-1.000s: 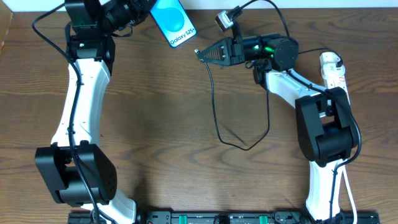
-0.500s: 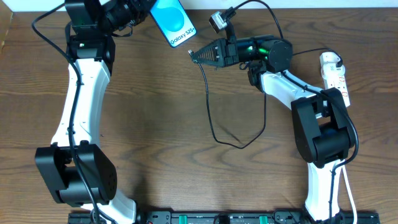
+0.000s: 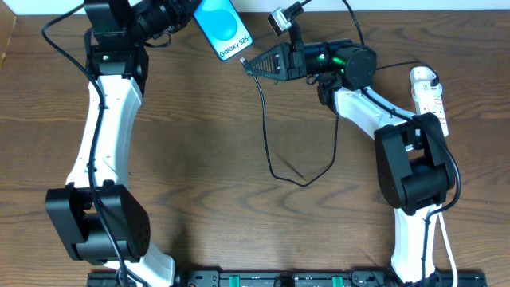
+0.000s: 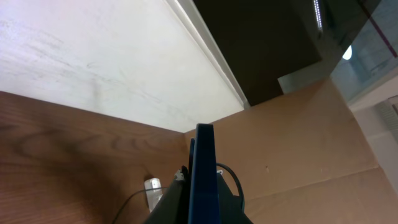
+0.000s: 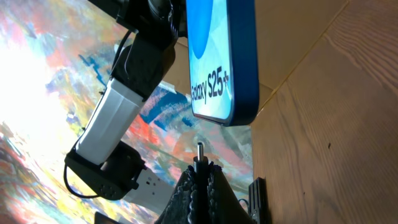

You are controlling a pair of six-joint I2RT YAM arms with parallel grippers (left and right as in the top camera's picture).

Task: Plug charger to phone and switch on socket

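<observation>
Plugging is not yet achieved: the slim blue-screened phone (image 3: pixel 225 32) is gripped by the left pincer (image 3: pixel 190 12), the plug (image 5: pixel 199 149) of the thin black charger cable (image 3: pixel 267 135) is clamped by the right pincer (image 3: pixel 252 67) just short of it, and the white power-strip socket (image 3: pixel 427 92) is untouched.

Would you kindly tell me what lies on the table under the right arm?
A white power strip: its far end with red markings shows, but the right arm's black elbow covers its near end.
</observation>
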